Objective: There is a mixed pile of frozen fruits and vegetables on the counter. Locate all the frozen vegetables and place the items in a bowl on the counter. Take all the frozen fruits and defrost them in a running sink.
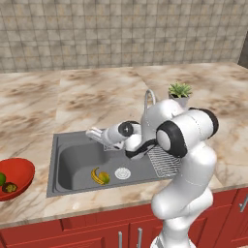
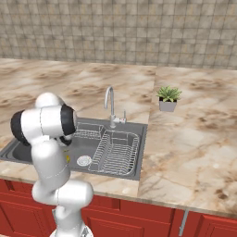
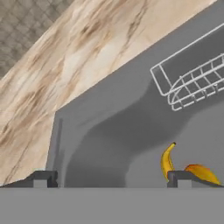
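Down in the sink [image 1: 77, 162], the banana [image 1: 98, 176] lies on the basin floor just left of the round drain [image 1: 122, 173], with the yellow-orange fruit [image 1: 104, 178] touching its right side. Above them hovers the gripper [image 1: 93, 133], its fingers spread wide and holding nothing. On the bench [image 1: 72, 92] to the left sits the red bowl [image 1: 19, 175] holding two vegetables [image 1: 6, 184]. Beside the tap [image 1: 149, 98] stands a potted plant [image 1: 179, 93], and a wire rack [image 2: 115, 152] fills the right of the basin.
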